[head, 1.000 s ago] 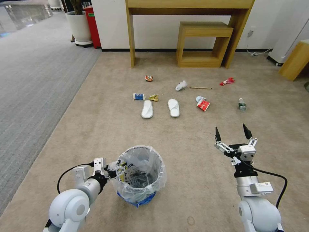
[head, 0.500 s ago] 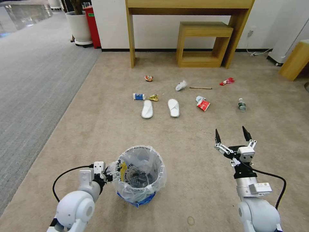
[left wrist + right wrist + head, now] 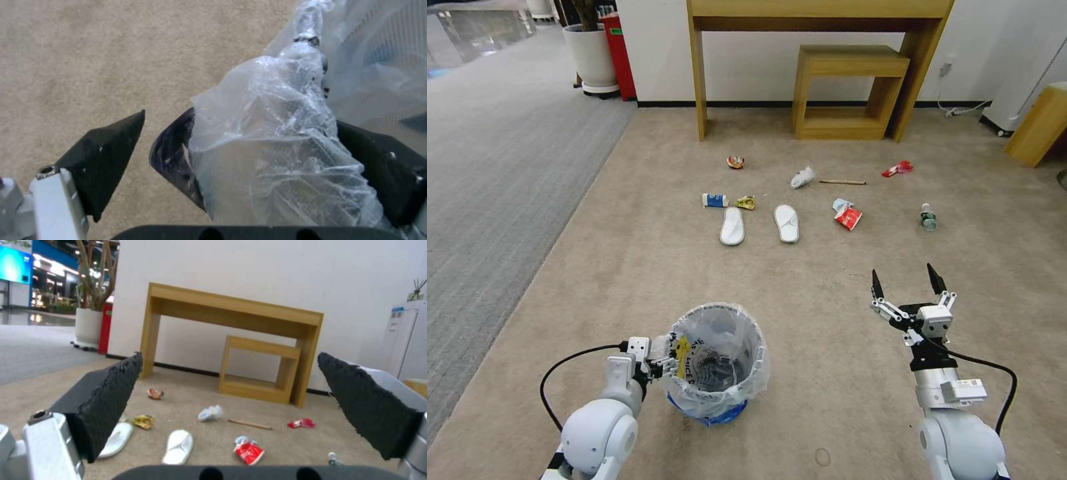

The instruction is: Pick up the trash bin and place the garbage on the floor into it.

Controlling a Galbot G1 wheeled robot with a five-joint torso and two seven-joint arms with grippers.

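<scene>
The trash bin (image 3: 715, 363), blue with a crinkled clear liner, stands on the beige floor (image 3: 827, 347) close in front of me. My left gripper (image 3: 670, 363) is open at its left rim. In the left wrist view, the left gripper (image 3: 240, 116) has one finger outside the liner-covered rim (image 3: 267, 150) and one inside. My right gripper (image 3: 904, 271) hangs open above bare carpet at the right, holding nothing. The garbage lies farther off: a blue cup (image 3: 715, 199), a red carton (image 3: 848, 216), a tissue (image 3: 802, 177), a stick (image 3: 842, 182), a bottle (image 3: 928, 217) and two white slippers (image 3: 733, 225).
A wooden desk (image 3: 820, 10) with a low wooden stool (image 3: 848, 90) under it stands against the back wall. Grey ribbed carpet (image 3: 500, 167) runs along the left, with a white planter (image 3: 590, 57) at its far end. A wooden box (image 3: 1040, 123) sits at the far right.
My left arm has come down and its gripper has slid along the bin's left rim. The right gripper has sunk a little. The garbage has not moved.
</scene>
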